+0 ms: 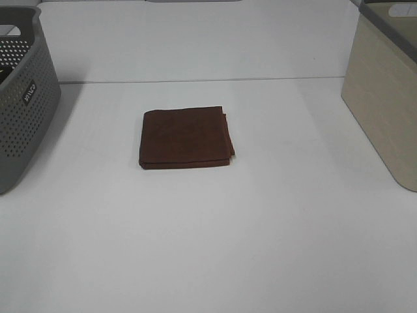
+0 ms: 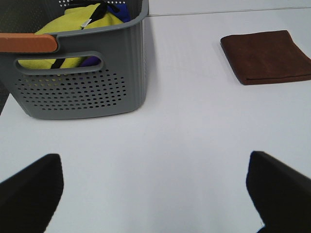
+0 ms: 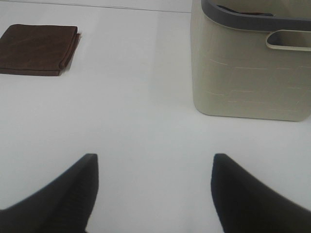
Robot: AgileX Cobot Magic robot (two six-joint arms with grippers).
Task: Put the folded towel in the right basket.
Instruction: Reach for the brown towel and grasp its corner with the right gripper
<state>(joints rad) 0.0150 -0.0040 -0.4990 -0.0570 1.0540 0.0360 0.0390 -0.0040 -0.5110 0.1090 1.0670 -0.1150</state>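
Note:
A folded brown towel (image 1: 186,137) lies flat in the middle of the white table. It also shows in the left wrist view (image 2: 267,56) and in the right wrist view (image 3: 39,49). The beige right basket (image 1: 384,98) with a grey rim stands at the right edge; the right wrist view (image 3: 250,68) shows it close by. My left gripper (image 2: 155,189) is open and empty, well short of the towel, near the grey basket. My right gripper (image 3: 153,187) is open and empty, between the towel and the beige basket. Neither gripper shows in the high view.
A grey perforated basket (image 1: 23,98) stands at the left edge; the left wrist view (image 2: 80,73) shows yellow and blue cloth (image 2: 77,22) in it. The white table (image 1: 215,248) stretches in front of the towel.

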